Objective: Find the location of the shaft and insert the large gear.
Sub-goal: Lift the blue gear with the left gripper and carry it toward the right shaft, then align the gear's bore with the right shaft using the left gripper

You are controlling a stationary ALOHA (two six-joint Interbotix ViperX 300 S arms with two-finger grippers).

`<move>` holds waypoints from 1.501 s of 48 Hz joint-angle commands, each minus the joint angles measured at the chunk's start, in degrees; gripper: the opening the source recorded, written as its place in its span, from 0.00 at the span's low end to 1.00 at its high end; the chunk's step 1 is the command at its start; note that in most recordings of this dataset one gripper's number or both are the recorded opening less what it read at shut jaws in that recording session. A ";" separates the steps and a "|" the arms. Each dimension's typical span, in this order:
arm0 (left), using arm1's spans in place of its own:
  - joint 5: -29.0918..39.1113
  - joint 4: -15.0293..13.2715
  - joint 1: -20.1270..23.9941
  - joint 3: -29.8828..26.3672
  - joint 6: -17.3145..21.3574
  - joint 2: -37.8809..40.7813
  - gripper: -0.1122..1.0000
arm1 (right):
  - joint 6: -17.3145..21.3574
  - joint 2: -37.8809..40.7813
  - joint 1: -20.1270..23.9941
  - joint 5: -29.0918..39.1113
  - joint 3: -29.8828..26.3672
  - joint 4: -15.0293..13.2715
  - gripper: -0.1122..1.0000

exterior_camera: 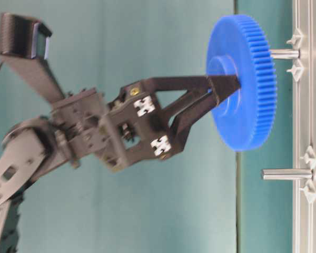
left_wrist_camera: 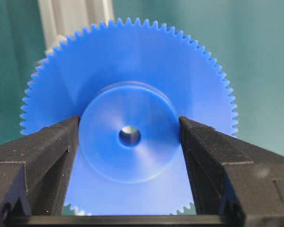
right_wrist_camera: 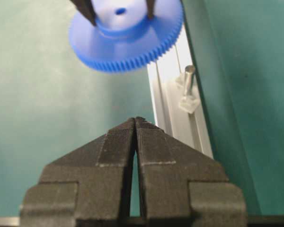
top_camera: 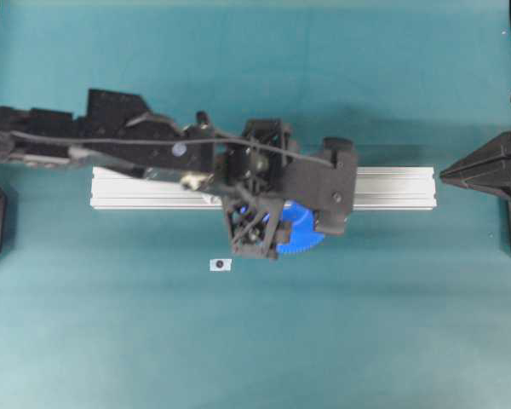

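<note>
Left gripper point(left_wrist_camera: 129, 137) clamped by the raised hub on the large gear point(left_wrist_camera: 128, 104), jaws pressed against opposite sides of the hub, centre hole clear between them. Gear carried in the air above the aluminium rail point(top_camera: 392, 187), overhanging the rail's near edge in the overhead view. In the table-level view, gear face turned toward the rail and tilted slightly, one shaft point(exterior_camera: 284, 54) close behind the gear's toothed edge, not yet in the hole; second peg point(exterior_camera: 287, 174) farther along the rail, apart from the gear. Which peg is the intended one: not determinable from these views. Right gripper point(right_wrist_camera: 135, 124) parked at the right of the desk point(top_camera: 255, 341), jaws together and holding nothing. Small white tag point(top_camera: 221, 265) with black dot lying on the desk near the rail.

Step in hand, by judgement: transport and alignment of the gear over a shaft, insertion not begun. Next move likely to call for levelling the gear face square to the peg, centring the hole over the peg's tip, then a straight push along the peg's axis.
</note>
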 commanded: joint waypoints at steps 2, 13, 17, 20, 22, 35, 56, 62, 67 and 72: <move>-0.62 0.09 0.88 -3.43 1.58 0.00 0.74 | 0.62 0.09 0.09 -1.14 -0.35 0.00 0.17; -0.62 0.18 2.11 -6.68 4.66 2.90 0.74 | 0.62 0.00 0.00 -1.41 -0.18 0.09 0.17; -0.53 0.09 2.46 -7.73 5.89 3.87 0.74 | 0.62 0.00 0.09 -1.41 -0.09 0.09 0.17; -0.53 0.18 2.72 -8.26 6.59 4.39 0.74 | 0.62 0.00 0.09 -1.41 -0.09 0.09 0.17; -0.53 0.09 2.90 -8.61 6.94 4.75 0.74 | 0.62 -0.09 0.09 -1.41 -0.09 0.09 0.17; -0.53 0.18 4.31 -9.58 7.38 6.50 0.74 | 0.62 -1.05 0.09 -1.41 0.18 0.00 0.17; -0.26 0.35 5.89 -11.87 9.84 9.14 0.74 | 0.62 -2.29 -0.26 -1.41 0.79 0.00 0.17; -0.26 0.35 6.50 -12.30 9.84 9.40 0.74 | 0.62 -2.37 -0.35 -1.41 0.79 0.00 0.17; 0.00 0.35 7.12 -12.74 9.93 9.14 0.74 | 0.62 -2.37 -0.35 -1.41 0.70 0.00 0.17; 1.14 0.35 7.65 -13.01 9.93 8.96 0.74 | 0.62 -2.46 -0.35 -1.41 0.79 0.00 0.17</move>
